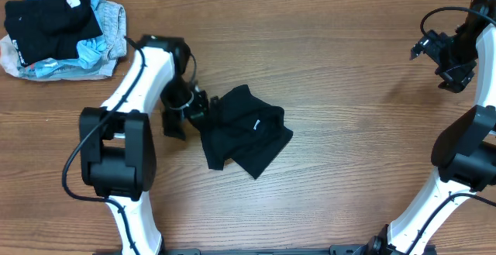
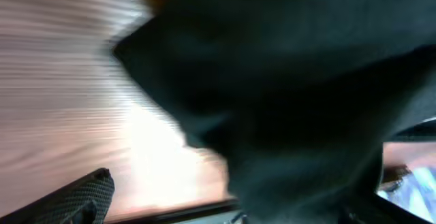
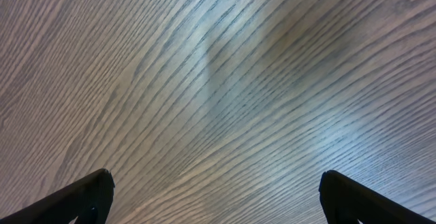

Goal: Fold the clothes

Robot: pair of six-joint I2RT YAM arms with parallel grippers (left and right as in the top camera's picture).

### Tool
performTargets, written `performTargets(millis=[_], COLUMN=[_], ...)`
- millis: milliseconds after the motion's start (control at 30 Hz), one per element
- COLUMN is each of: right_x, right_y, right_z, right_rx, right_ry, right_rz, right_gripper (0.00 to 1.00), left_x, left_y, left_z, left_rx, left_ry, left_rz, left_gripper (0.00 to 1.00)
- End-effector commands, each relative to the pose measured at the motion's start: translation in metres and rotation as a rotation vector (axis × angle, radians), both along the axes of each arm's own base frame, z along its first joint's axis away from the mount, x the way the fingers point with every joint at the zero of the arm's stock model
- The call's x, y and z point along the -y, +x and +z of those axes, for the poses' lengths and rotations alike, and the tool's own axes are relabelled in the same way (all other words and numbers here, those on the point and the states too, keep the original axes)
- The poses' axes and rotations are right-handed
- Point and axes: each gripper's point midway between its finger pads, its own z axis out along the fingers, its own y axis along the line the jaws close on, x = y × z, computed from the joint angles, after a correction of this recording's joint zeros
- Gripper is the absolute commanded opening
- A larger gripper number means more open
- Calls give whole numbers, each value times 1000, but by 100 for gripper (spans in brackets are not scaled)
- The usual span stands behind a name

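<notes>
- The clothes [image 2: 286, 81], black and blurred, fill most of the left wrist view.
- From overhead they lie bunched at the centre of the table [image 1: 349, 146].
- The left gripper [image 1: 186, 109] sits at their left edge, jaws spread wide.
- The right gripper [image 3: 214, 183], upper right of the frame, hangs wide open above bare wood.

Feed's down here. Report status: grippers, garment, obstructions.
Left gripper open at black garment. Right gripper open over bare table. Garment bunched, not folded. Clothes pile far-left corner, not obstructing.
</notes>
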Motion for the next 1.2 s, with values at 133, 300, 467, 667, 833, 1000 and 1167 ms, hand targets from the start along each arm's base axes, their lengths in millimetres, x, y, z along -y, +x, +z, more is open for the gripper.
performTargets(millis=[133,300,467,667,833,1000,1167], right_x=[0,0,0,0,0,0,0], right_y=[5,5,5,5,5,5,5], right_z=[13,13,13,13,13,13,13], right_rx=[39,39,39,39,39,39,39], right_ry=[-10,-10,-10,-10,-10,-10,-10], right_rz=[3,3,3,3,3,3,3], right_gripper=[100,100,100,100,100,100,100], left_x=[40,48,50,51,53,54,49], left_y=[-30,-37,-28,-17,-11,-8,-18], left_z=[-21,-32,-30,-15,11,28,20], left_rx=[-59,-51,-15,16,70,131,100], left_ry=[-188,-186,-186,-184,-202,-220,-183], left_rz=[-13,-39,-50,-60,-86,-103,-122], left_gripper=[100,99,92,75,69,58,75])
